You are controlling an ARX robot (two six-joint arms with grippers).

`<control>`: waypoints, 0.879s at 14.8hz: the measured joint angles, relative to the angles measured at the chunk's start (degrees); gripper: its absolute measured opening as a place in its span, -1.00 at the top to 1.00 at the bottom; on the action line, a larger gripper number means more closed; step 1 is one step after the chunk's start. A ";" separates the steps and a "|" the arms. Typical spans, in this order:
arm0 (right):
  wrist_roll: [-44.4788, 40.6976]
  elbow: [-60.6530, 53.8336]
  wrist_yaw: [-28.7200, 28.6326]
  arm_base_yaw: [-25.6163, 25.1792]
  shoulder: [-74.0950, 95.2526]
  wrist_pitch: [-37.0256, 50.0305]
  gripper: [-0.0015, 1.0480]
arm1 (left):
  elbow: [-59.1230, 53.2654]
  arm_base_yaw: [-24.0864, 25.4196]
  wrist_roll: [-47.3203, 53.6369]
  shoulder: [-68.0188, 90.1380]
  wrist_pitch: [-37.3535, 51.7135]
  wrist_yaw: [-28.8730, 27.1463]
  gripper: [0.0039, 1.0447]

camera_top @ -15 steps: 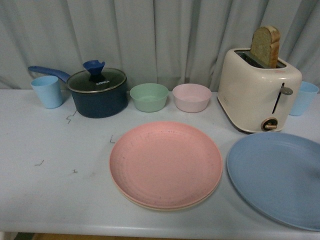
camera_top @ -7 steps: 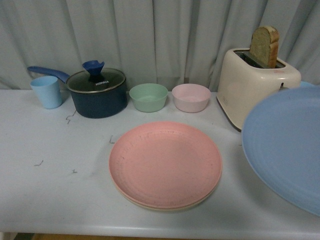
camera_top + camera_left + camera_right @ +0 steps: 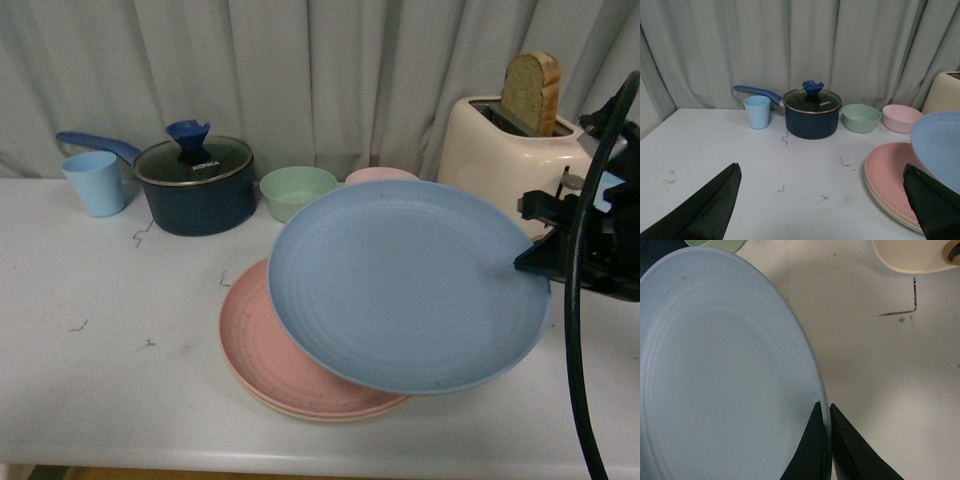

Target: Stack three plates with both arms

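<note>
The blue plate (image 3: 400,285) hangs tilted in the air, partly over the pink plate (image 3: 250,340). My right gripper (image 3: 530,262) is shut on the blue plate's right rim. In the right wrist view its fingers pinch the rim of the blue plate (image 3: 715,370) at the right gripper (image 3: 825,412). The pink plate lies on a beige plate, of which only the rim (image 3: 275,406) shows. My left gripper (image 3: 821,169) is open above the bare table, left of the pink plate (image 3: 890,170) and the blue plate (image 3: 940,145). It holds nothing and does not show in the front view.
Along the back stand a light blue cup (image 3: 95,182), a dark lidded pot (image 3: 195,185), a green bowl (image 3: 297,190), a pink bowl (image 3: 380,175) half hidden by the blue plate, and a cream toaster (image 3: 500,145) holding bread. A curtain hangs behind.
The blue plate rose off the table at the right and travelled left, over the pink plate. My right arm came into the front view.
</note>
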 joint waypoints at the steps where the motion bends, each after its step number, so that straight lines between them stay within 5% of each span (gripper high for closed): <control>1: 2.25 1.57 0.92 1.38 3.19 1.55 0.94 | 0.00 0.00 -0.02 0.00 0.00 0.00 -0.88; 13: 7.65 9.90 4.55 8.74 15.69 1.01 0.92 | 0.00 0.00 -0.02 0.00 0.00 0.00 -0.88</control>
